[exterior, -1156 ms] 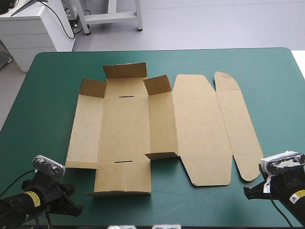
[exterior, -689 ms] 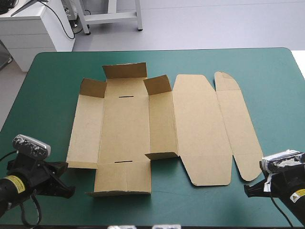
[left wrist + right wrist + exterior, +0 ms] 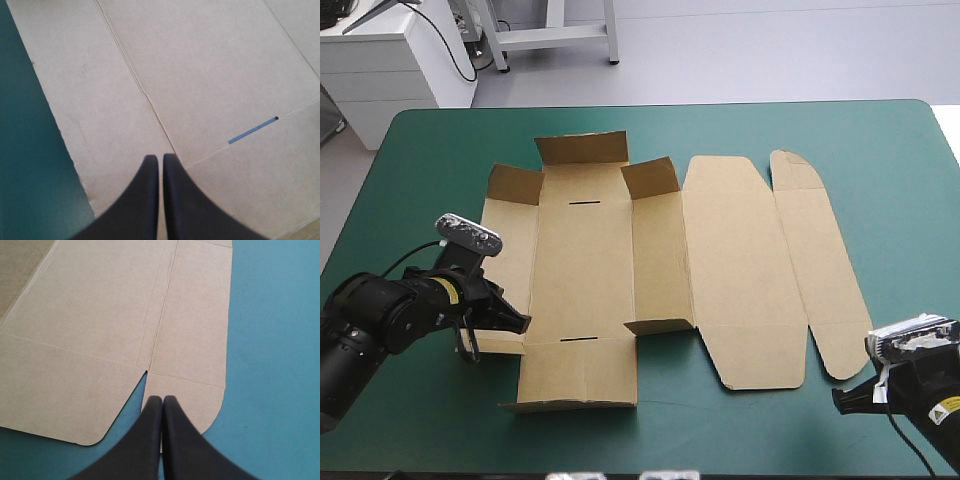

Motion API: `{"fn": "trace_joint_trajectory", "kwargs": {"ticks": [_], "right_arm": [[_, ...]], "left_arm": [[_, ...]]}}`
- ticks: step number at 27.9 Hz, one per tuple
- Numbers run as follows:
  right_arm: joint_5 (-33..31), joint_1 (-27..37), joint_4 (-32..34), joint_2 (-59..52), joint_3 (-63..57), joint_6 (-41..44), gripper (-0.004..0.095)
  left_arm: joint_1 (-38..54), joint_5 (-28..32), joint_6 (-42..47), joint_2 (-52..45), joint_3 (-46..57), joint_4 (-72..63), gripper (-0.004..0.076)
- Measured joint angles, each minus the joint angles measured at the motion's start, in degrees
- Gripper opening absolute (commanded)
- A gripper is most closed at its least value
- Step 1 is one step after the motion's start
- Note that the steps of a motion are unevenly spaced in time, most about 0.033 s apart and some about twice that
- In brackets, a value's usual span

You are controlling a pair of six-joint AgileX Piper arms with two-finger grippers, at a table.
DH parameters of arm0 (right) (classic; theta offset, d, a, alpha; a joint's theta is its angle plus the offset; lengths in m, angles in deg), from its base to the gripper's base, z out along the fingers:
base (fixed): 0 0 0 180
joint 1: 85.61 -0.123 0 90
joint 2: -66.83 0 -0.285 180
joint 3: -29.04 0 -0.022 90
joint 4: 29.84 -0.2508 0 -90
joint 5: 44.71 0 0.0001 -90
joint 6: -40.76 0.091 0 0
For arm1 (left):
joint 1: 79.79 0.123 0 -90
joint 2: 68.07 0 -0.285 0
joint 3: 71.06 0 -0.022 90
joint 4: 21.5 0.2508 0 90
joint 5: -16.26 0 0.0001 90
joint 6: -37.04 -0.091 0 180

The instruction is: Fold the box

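Note:
The brown box (image 3: 650,270) lies as a cut sheet in the middle of the teal-green cover, mostly flat. Its far end flaps (image 3: 582,148) stand raised, and a small near flap is tilted up. My left gripper (image 3: 520,323) is shut, its tips well above the near end of the left wall panel, not touching it. In the left wrist view the left gripper (image 3: 160,158) points along a crease, with a slot (image 3: 252,130) ahead of it. My right gripper (image 3: 842,398) is shut beside the lid tab's near corner. The right wrist view shows the right gripper (image 3: 162,399) over the rounded tab (image 3: 187,400).
Bare teal-green cover (image 3: 900,200) runs wide to the right of the sheet and along the near edge. A strip of cover (image 3: 25,175) shows beside the left panel's outer edge. The right arm sits close to the table's near right corner.
My left arm has swung from the near left corner forward and to the right, over the box's left panel. The right arm and the box have not moved.

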Motion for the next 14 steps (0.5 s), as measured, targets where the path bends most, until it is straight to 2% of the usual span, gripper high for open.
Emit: {"fn": "trace_joint_trajectory", "kwargs": {"ticks": [4,7,10,14], "right_arm": [[0.0,0.0,0.0,0.0,0.0,-0.1,-0.0021],[0.0,0.0,0.0,0.0,0.0,-0.3,-0.0021],[0.0,0.0,0.0,0.0,0.0,-0.4,-0.0021],[0.0,0.0,0.0,0.0,0.0,-0.5,-0.0021]], "left_arm": [[4.4,1.9,-3.8,2.6,0.0,-2.9,0.0018],[14.1,2.2,-13.7,5.0,0.0,-12.8,0.0018],[23.5,0.5,-23.7,6.2,0.0,-22.8,0.0018],[35.9,-4.6,-34.0,7.3,0.0,-33.6,0.0018]]}}
